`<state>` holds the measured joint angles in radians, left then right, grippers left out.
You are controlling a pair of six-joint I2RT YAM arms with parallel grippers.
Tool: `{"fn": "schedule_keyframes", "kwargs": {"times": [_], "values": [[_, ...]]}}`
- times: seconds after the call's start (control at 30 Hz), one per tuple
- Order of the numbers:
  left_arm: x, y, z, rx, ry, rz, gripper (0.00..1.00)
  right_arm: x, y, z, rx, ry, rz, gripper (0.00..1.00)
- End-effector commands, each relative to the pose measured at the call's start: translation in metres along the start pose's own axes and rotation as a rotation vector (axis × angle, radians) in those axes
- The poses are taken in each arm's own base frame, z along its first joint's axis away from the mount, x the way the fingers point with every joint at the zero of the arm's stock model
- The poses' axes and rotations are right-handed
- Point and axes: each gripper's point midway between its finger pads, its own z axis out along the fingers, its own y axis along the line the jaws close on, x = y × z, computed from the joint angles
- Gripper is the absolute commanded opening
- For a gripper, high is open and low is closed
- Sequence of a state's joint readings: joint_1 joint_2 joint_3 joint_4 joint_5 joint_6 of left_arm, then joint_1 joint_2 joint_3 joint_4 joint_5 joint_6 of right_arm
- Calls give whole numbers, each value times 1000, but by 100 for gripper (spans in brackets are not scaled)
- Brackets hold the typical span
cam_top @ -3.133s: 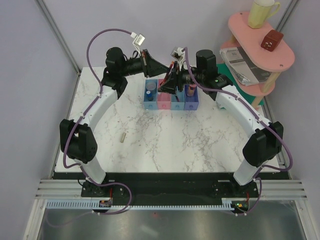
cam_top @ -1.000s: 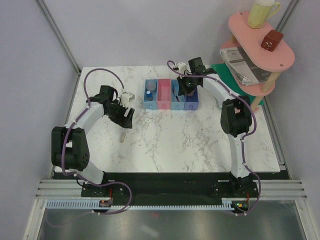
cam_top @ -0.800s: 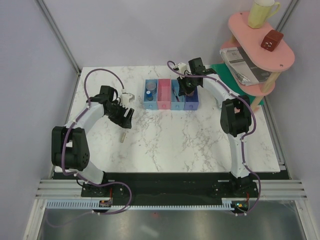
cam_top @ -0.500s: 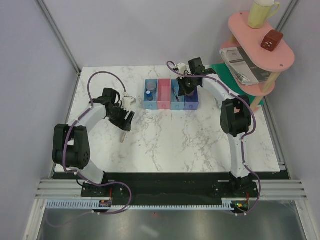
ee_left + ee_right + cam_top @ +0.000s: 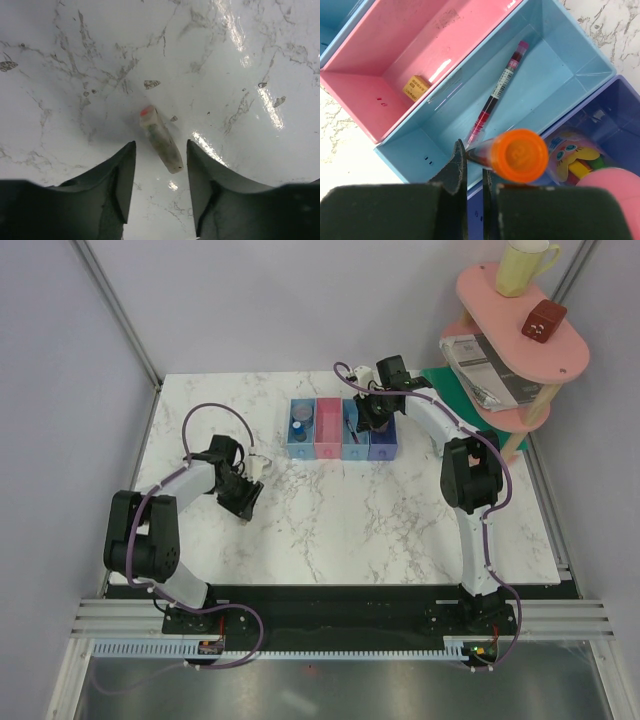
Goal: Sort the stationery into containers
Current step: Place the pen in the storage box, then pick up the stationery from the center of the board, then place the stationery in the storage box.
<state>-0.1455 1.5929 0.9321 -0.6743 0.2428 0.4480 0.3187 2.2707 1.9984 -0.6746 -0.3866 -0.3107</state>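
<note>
The short grey-brown stick [image 5: 160,140], red at one end, lies flat on the marble desk [image 5: 240,60], well to the left of the bins. The left hand [image 5: 160,146] is spread, one finger on either side of it and neither touching. The right hand [image 5: 474,161] is pressed nearly together, pinching the dark red pen [image 5: 519,154] with its orange end up, above the light blue bin [image 5: 560,85]. In that bin lies a thin red pen [image 5: 499,90]; the print on its white label is too small to read. The yellow block [image 5: 413,87] in the pink-red bin [image 5: 420,35] is unreadable too.
</note>
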Motion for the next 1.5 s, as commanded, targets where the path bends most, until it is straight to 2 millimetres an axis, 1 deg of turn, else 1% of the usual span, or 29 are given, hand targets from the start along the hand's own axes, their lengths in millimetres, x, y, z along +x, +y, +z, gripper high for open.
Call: {"fn": "schedule_keyframes", "kwargs": {"times": [0.0,0.03,0.1,0.13,0.2,0.23,0.3,0.33,0.43,0.57,0.67,0.77,0.8,0.87,0.9,0.97,1.0,1.03,1.07,1.1,1.13,1.2,1.23,1.27,1.3,1.33,1.37,1.4,1.47], "values": [[-2,4,-1,-33,-28,11,44,-20,5,-18,-4,-47,-24,1],[-1,4,1,-33,-24,9,34,-19,6,-18,-4,-45,-24,2],[0,5,1,-37,-21,7,23,-16,5,-18,1,-36,-27,5],[0,5,2,-36,-21,7,15,-15,5,-18,2,-34,-29,7],[-1,5,2,-36,-24,7,8,-11,5,-17,-1,-21,-30,9],[-1,4,2,-33,-24,7,2,-10,4,-18,2,-18,-27,13],[-3,4,1,-28,-33,7,2,-10,5,-19,-1,-16,-30,20],[-5,3,0,-26,-39,4,2,-10,5,-19,-1,-16,-32,27],[-11,3,-4,-27,-60,6,2,-10,6,-21,-1,-16,-33,37],[-29,3,-19,-32,-121,8,2,-15,8,-28,0,-27,-40,46],[-52,3,-36,-30,-185,1,2,-18,9,-32,4,-35,-41,50],[-83,3,-59,-24,-272,-6,2,-23,12,-39,-2,-47,-47,51],[-101,5,-72,-29,-318,-1,2,-26,15,-43,-4,-56,-51,52],[-122,1,-85,-7,-371,-15,2,-35,20,-52,-14,-82,-58,53],[-141,2,-95,-7,-412,-11,2,-39,22,-57,-17,-95,-61,53],[-161,-4,-100,33,-445,-22,2,-50,29,-70,-25,-130,-79,54],[-179,-4,-112,34,-487,-16,2,-56,37,-75,-51,-149,-87,54],[-188,-9,-102,73,-479,-35,2,-59,41,-79,-69,-163,-91,56],[-198,-10,-101,87,-493,-41,2,-66,48,-89,-83,-186,-97,56],[-214,-11,-108,96,-529,-45,2,-70,55,-94,-115,-206,-100,56],[-222,-14,-92,116,-508,-47,2,-73,59,-98,-128,-218,-101,57],[-246,-16,-91,119,-544,-26,2,-80,68,-111,-157,-250,-106,59],[-253,-20,-74,126,-519,-22,2,-82,71,-116,-161,-258,-109,60],[-261,-22,-68,127,-519,-14,2,-85,75,-124,-162,-272,-116,61],[-276,-23,-72,121,-543,-1,2,-87,76,-128,-161,-278,-118,62],[-280,-27,-50,123,-507,5,2,-87,77,-132,-162,-283,-121,64],[-293,-28,-53,113,-529,19,2,-88,81,-140,-159,-298,-129,65],[-299,-39,-49,123,-528,40,2,-87,82,-144,-158,-301,-132,67],[-312,-42,-38,112,-527,65,2,-88,88,-154,-157,-320,-145,69]]}}
